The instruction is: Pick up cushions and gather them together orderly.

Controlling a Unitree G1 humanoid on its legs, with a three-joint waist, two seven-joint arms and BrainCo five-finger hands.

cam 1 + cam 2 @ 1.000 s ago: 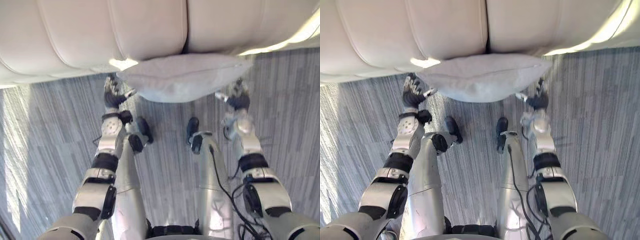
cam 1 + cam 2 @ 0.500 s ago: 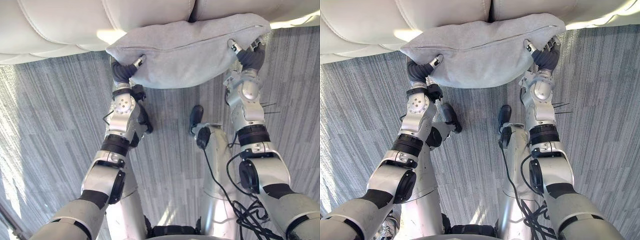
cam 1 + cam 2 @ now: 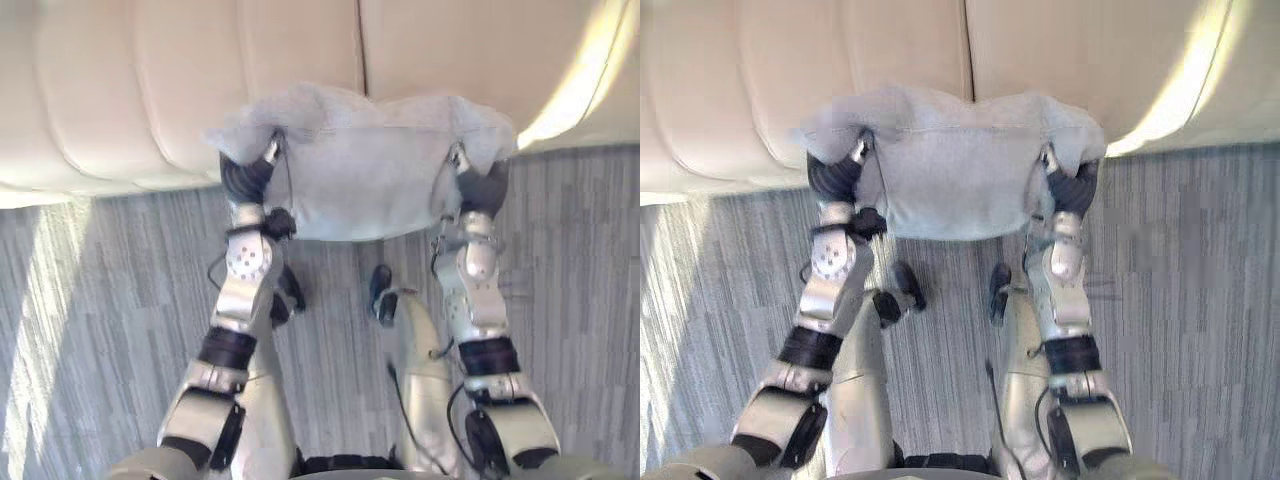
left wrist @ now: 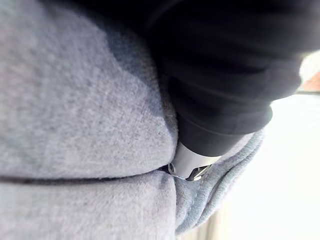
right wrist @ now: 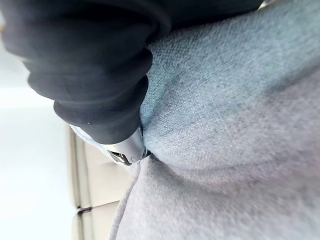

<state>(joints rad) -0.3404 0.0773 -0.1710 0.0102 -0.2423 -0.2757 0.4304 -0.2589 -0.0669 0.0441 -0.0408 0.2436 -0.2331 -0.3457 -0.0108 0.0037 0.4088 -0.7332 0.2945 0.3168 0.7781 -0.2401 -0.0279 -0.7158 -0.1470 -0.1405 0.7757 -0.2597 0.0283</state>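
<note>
A light grey cushion [image 3: 365, 175] hangs in the air in front of the cream sofa [image 3: 200, 90], held up between both hands. My left hand [image 3: 246, 178] clamps the cushion's left end with its thumb pressed into the fabric, and my right hand [image 3: 480, 185] clamps the right end the same way. The cloth bunches and dents where each hand squeezes. In the left wrist view the grey fabric [image 4: 75, 125] presses against my hand's dark cover [image 4: 225, 75]; the right wrist view shows the cushion [image 5: 225, 125] pressed the same way against my right hand [image 5: 95, 75].
The cream sofa's padded front runs across the top of the eye views, with a seam [image 3: 360, 50] between its sections. Grey striped carpet [image 3: 100, 330] covers the floor on both sides, with a sunlit strip [image 3: 575, 90] at the left.
Both hands have closed on the cushion's ends and lifted it off the floor, up in front of the sofa. The camera has tilted, shifting the whole picture.
</note>
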